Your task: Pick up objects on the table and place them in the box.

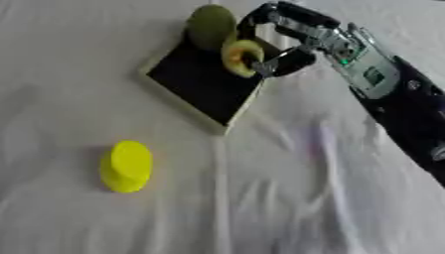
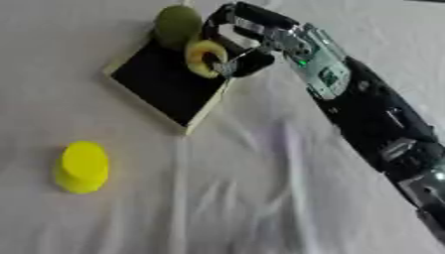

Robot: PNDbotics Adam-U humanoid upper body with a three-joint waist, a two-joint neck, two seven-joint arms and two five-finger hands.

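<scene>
Right hand (image 1: 282, 42) fingers curled around pale yellow halved fruit over box (image 1: 201, 82); fruit partly hidden. Green object (image 1: 211, 26) at box's 12 o'clock corner. Yellow cylinder (image 1: 127, 165) at 7 o'clock, apart.

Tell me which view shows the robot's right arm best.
The right eye view. There the right arm runs from the right hand, curled round a pale yellow halved fruit over the box, down to the lower right corner. The left eye view shows the same hand but cuts the arm off sooner at the right edge.
</scene>
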